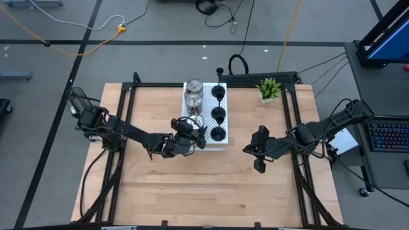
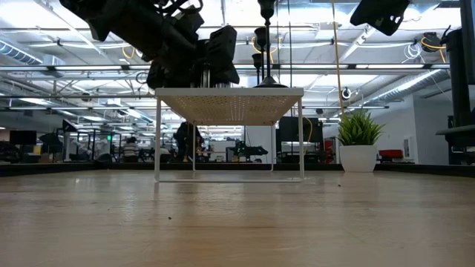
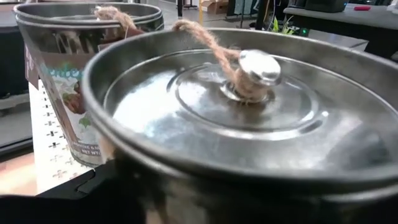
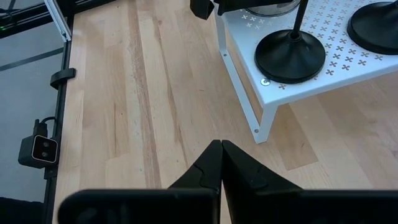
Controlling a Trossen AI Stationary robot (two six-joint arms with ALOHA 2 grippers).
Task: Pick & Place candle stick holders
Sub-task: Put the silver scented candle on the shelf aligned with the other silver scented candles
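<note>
While the high view sets the left pincer at the near left corner of the white perforated board, over the nearest silver holder, it hides the fingers, so I cannot tell whether they grip. Only the left wrist view shows that holder close up, its twine-tied knob and a second silver holder just behind. Three black holders stand in a row on the board's right side. Farther right, the right pincer waits above bare table; its wrist view shows the fingers pressed together, empty, near the board's corner.
</note>
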